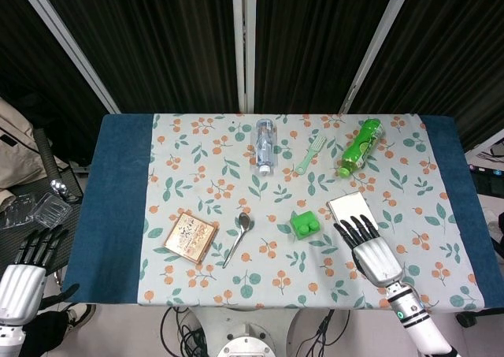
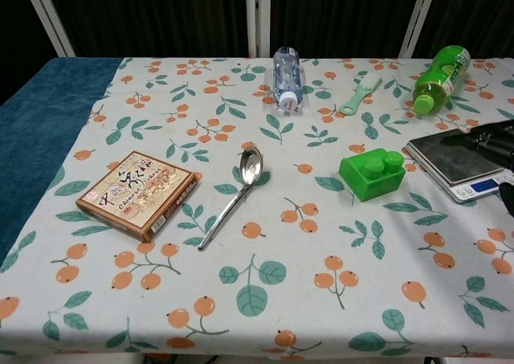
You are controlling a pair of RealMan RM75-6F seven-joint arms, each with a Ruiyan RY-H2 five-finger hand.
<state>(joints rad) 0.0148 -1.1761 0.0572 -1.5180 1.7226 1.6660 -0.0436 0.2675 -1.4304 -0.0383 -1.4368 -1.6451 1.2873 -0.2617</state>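
Observation:
My right hand (image 1: 370,252) hovers at the near right of the table, fingers spread and holding nothing. Its fingertips reach over the near edge of a small silver scale (image 1: 350,208). In the chest view the hand's dark fingers (image 2: 491,136) blur above the scale (image 2: 450,158), whose blue display shows. A green block (image 1: 305,224) lies just left of the scale. My left hand (image 1: 22,277) hangs open off the table's near left corner, touching nothing.
On the floral cloth lie a snack box (image 1: 190,236), a metal spoon (image 1: 237,239), a clear water bottle (image 1: 264,145), a green fork (image 1: 311,154) and a green bottle (image 1: 360,146). Clutter sits on a dark chair left of the table.

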